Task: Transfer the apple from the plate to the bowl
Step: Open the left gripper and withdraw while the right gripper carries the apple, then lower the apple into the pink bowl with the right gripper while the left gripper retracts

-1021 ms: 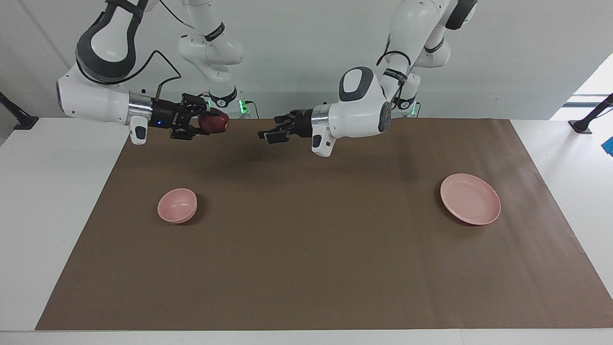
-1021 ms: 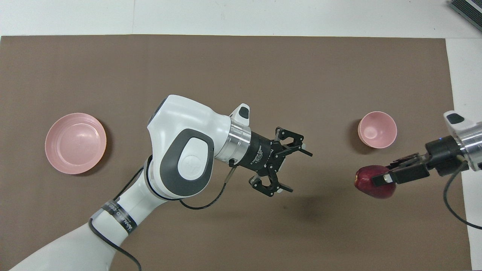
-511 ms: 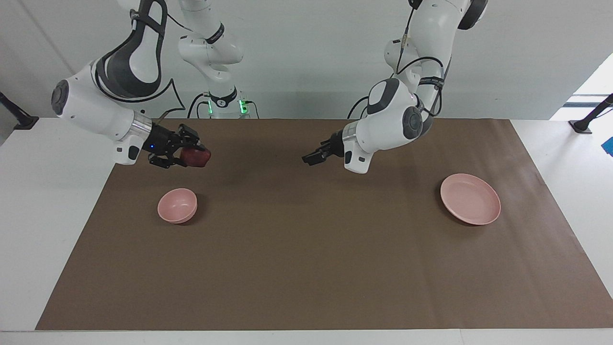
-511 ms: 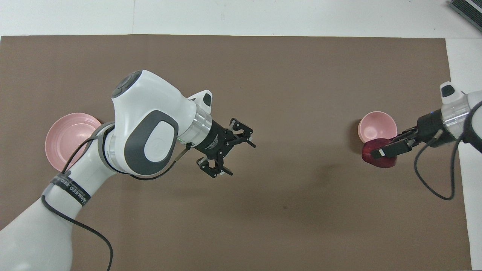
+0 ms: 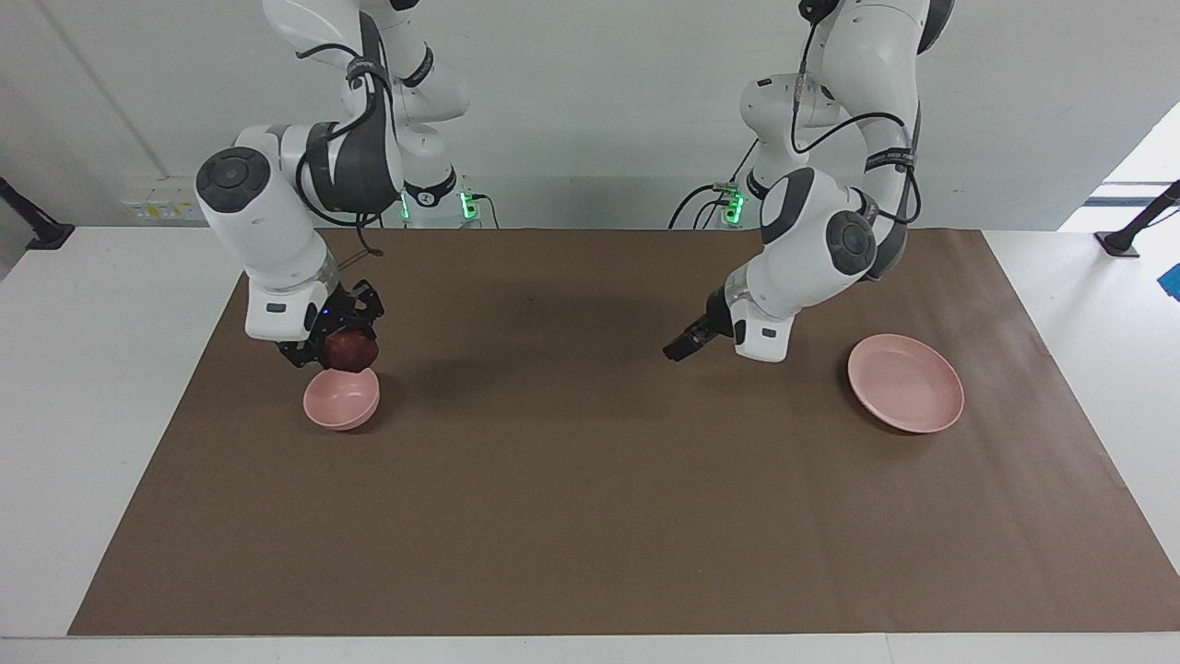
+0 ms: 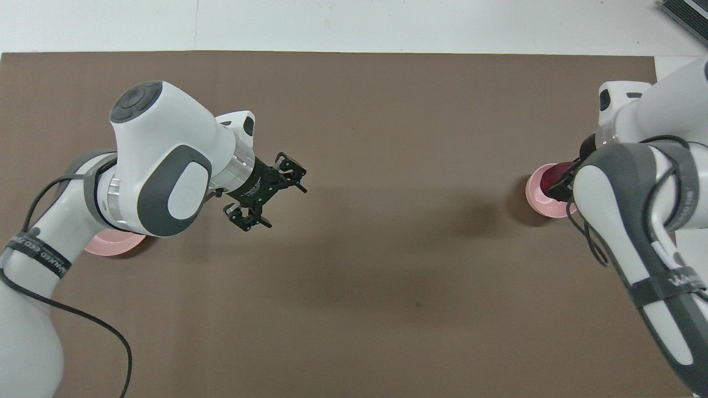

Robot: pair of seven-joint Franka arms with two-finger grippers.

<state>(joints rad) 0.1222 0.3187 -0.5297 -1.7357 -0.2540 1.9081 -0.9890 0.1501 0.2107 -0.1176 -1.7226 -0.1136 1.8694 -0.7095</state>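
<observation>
We see the right gripper [image 5: 343, 353] pointing down over the bowl [image 5: 341, 397], its fingers closed on the apple [image 5: 351, 349], which hangs just above the bowl's rim at the edge nearer the robots; from the facing view we cannot tell whether the fruit touches the rim. In the overhead view the apple [image 6: 555, 177] shows as a dark red patch over the bowl [image 6: 536, 193], at about 1 o'clock from the bowl's centre, with the right arm covering only the right part of both, and the right gripper [image 6: 564, 182] shows only as a dark edge beside the fruit. The bowl sits on the brown mat [image 5: 590, 516] toward the right arm's end of the table. The plate [image 5: 906, 383] lies bare on the same mat toward the left arm's end, well apart from the bowl; overhead, only a sliver of the plate [image 6: 110, 246] shows beneath the left arm's elbow. The left gripper [image 5: 680, 348] hangs over bare mat beside the plate, at roughly 9 o'clock from it in the facing view, holding nothing. Overhead, the left gripper [image 6: 271, 196] has its fingers spread wide, pointing toward about 4 o'clock.
</observation>
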